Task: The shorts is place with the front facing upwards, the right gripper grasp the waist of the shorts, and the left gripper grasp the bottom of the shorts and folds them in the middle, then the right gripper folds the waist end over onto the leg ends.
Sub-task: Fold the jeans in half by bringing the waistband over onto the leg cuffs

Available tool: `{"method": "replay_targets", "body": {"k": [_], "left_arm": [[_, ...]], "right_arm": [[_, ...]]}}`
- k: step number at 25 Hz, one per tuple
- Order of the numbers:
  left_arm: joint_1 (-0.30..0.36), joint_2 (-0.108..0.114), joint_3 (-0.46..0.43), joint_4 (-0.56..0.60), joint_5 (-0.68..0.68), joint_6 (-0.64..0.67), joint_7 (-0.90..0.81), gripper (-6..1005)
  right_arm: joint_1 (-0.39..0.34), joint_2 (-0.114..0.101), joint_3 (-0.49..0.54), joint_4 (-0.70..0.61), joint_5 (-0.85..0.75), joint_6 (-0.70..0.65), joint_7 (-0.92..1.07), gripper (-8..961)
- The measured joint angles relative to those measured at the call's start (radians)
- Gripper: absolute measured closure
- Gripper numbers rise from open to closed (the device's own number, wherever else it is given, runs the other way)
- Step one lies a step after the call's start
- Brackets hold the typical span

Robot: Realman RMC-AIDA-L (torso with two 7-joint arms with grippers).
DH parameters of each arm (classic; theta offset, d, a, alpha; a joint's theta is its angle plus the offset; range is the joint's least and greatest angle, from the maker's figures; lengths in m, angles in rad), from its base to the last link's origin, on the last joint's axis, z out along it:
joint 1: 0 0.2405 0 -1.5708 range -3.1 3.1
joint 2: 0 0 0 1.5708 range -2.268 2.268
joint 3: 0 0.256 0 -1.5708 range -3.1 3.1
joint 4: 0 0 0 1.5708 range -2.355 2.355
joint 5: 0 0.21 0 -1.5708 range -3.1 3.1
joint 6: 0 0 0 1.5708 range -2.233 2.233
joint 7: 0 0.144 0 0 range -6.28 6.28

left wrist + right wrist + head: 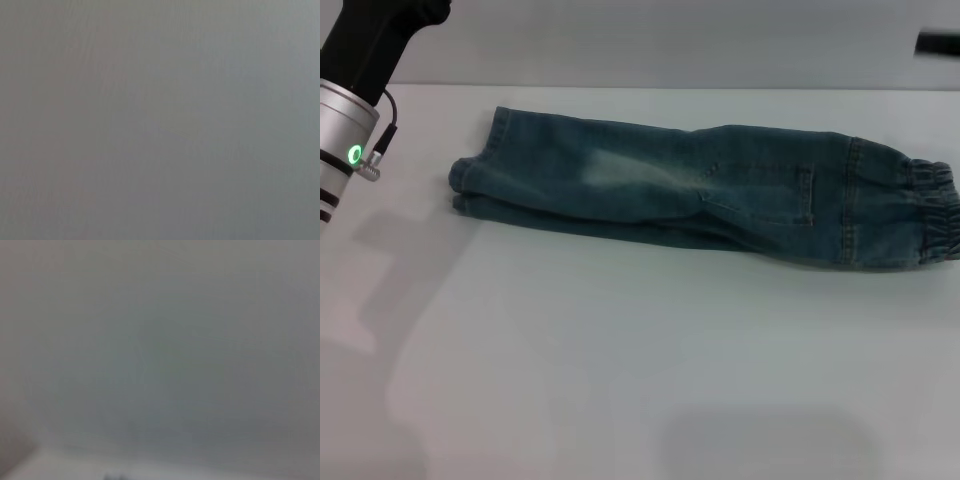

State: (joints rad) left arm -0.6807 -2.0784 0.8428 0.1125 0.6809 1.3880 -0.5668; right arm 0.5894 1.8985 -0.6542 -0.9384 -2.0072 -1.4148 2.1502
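Head view: shorts (720,190) lie folded lengthwise on the white table (620,380), waist (935,210) at robot's right, hems (470,185) at left. Left arm (350,120) is off beside the hems; its claw is out of frame, can't tell its state. Right gripper not visible. Next, I'd pinch both layers of the puckered elastic band and lay it squarely onto the hems. Denim looks limp, faded patch mid-leg.

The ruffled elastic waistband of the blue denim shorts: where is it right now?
In the head view, the waistband lies on the white table at the robot's far right, opposite the leg hems; no gripper touches it.
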Motion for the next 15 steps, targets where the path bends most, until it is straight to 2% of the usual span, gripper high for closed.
{"method": "replay_targets", "body": {"k": [3, 9, 11, 15], "left_arm": [[-0.002, 0.001, -0.003, -0.011, 0.000, -0.006, 0.000, 161], [-0.004, 0.001, -0.006, -0.014, 0.000, -0.015, 0.001, 161], [-0.003, 0.001, -0.007, -0.015, 0.000, -0.018, 0.001, 161], [-0.007, 0.002, -0.007, -0.020, 0.000, -0.030, 0.001, 161]], "right_arm": [[0.070, -0.029, 0.005, -0.019, -0.198, -0.118, 0.110, 505], [0.107, -0.042, 0.006, -0.052, -0.353, -0.199, 0.183, 505], [0.133, -0.054, 0.005, -0.046, -0.468, -0.235, 0.228, 505], [0.148, -0.055, -0.001, -0.036, -0.571, -0.254, 0.246, 505]]}}
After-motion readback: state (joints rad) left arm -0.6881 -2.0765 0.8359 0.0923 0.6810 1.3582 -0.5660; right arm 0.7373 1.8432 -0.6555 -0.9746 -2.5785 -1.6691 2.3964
